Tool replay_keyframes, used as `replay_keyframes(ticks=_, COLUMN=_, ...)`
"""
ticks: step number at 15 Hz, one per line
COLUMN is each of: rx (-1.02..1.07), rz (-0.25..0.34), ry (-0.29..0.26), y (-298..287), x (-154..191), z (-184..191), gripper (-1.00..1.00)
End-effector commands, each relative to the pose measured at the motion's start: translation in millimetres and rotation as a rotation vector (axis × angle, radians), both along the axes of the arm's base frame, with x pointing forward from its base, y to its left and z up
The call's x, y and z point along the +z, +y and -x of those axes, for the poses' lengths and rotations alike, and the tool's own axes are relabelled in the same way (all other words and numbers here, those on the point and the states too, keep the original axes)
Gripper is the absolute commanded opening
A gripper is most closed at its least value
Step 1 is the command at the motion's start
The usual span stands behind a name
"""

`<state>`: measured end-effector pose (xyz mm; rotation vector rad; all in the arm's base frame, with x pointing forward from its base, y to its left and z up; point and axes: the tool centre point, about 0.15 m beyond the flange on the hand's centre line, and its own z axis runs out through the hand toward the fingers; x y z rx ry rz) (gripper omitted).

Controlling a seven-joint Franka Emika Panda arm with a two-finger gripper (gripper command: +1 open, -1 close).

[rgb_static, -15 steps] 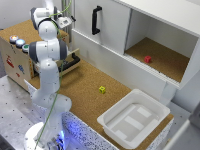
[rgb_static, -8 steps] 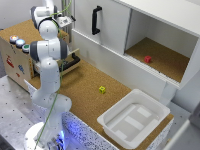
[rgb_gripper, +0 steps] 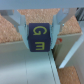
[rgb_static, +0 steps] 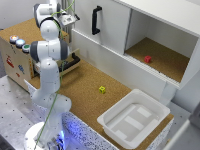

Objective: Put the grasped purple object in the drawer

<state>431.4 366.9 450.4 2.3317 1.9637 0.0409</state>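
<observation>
**Purple cube in hand, over the drawer area**

Vs 0.5 s and 1.0 s ago: slight change in the exterior view; arm has shifted a little, tub and small blocks all sit where they were.

Containers: the drawer (rgb_static: 69,64), w/ black bar handle, stands pulled out from the light-wood box (rgb_static: 15,60) that carries coloured buttons on top; its inside is mostly hidden behind the arm, contents can't be told. White tub (rgb_static: 134,120) lies on the cork bench (rgb_static: 85,85) toward the exterior view's right, nothing in it. White cabinet (rgb_static: 145,35) has an open compartment w/ a red block (rgb_static: 148,59) on its floor. Yellow block (rgb_static: 102,89) lies loose on the bench, between drawer and tub.

Views: only the wrist cam shows the hand (rgb_gripper: 40,37), clenched on the purple cube (rgb_gripper: 40,37), which has yellow "G" and "m" marks, fingers on both sides, w/ pale-wood surface below. In the exterior view hand and cube are hidden by the arm.
</observation>
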Motion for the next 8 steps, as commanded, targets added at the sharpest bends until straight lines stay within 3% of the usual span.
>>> replay_keyframes(ticks=1, rx=0.001, rz=-0.121, ry=-0.013, y=-60.7, x=-31.6, z=9.8, gripper=-1.00)
replay_keyframes(ticks=4, rx=0.015, rz=-0.137, ry=0.012, y=-59.7, x=-58.2, z=17.4, gripper=-1.00)
replay_keyframes(ticks=8, rx=0.036, rz=-0.126, ry=-0.027, y=-60.8, x=-91.4, z=28.3, gripper=-1.00)
